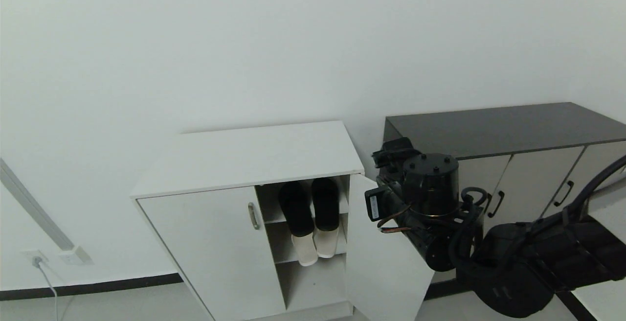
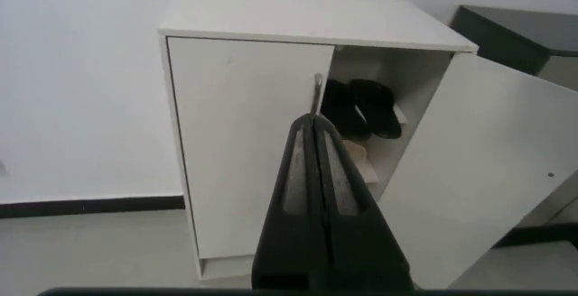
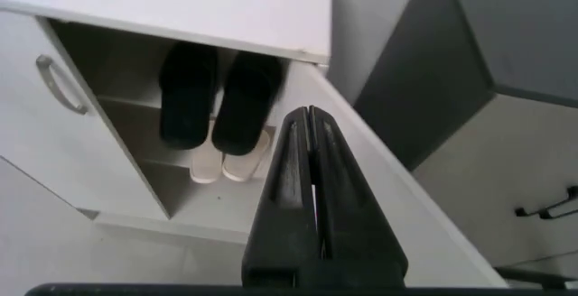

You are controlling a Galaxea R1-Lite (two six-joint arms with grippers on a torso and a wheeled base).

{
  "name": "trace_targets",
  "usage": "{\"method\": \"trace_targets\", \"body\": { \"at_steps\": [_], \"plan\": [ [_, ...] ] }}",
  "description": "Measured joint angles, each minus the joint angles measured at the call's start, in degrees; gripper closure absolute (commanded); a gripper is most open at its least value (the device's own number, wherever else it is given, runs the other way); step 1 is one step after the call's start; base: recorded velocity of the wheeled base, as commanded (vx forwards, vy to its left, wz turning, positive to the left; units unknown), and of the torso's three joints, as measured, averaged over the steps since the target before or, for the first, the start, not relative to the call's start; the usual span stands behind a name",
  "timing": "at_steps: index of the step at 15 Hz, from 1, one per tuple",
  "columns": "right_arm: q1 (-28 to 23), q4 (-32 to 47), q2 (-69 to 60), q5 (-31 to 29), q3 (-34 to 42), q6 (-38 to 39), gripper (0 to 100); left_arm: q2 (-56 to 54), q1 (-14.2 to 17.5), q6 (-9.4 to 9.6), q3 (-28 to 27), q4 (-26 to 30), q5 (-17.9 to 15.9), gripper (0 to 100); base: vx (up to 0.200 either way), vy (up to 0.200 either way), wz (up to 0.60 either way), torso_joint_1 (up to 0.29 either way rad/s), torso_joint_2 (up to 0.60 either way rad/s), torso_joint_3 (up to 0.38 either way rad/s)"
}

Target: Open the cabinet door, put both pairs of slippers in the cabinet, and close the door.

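Room inventory, as seen from my position.
- Wall point(image 1: 244, 42): plain white, matt, evenly lit, runs full width ahead of me.
- Trunking point(image 1: 34, 208): pale strip slanting down wall at my left, ends at small box point(image 1: 73, 256).
- Socket point(image 1: 34, 257): white, low on wall, near box; plug in, grey cable point(image 1: 51, 289) hanging toward floor.
- Skirting point(image 1: 98, 289): black band along wall foot.
- Floor point(image 1: 122, 309): pale grey, smooth.
- Sideboard point(image 1: 499, 125): at my right, against same wall; black top, pale grey doors point(image 1: 533, 179) shut, black curved handles point(image 1: 565, 194).
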Motion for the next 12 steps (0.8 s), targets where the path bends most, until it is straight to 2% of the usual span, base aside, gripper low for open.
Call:
{"method": "trace_targets", "body": {
  "at_steps": [2, 10, 12],
  "plan": [
    [-0.2, -0.8, 0.3, 0.0, 0.0, -0.2, 100, 0.0, -0.1, -0.01, 0.0, 0.0, 0.0, 100, 0.0, 0.0, 0.0, 0.0, 0.0, 0.0],
    [-2.5, -1.1, 1.0, -0.1, -0.4, -1.4, 100, 0.0, 0.0, -0.01, 0.0, 0.0, 0.0, 100, -0.2, 0.0, 0.0, 0.001, 0.0, 0.002],
    [-3.6, -0.7, 1.1, -0.1, -0.9, -1.4, 100, 0.0, 0.0, 0.0, 0.0, 0.0, 0.0, 100, 0.0, 0.0, 0.0, 0.0, 0.0, 0.0]
  ]
}}
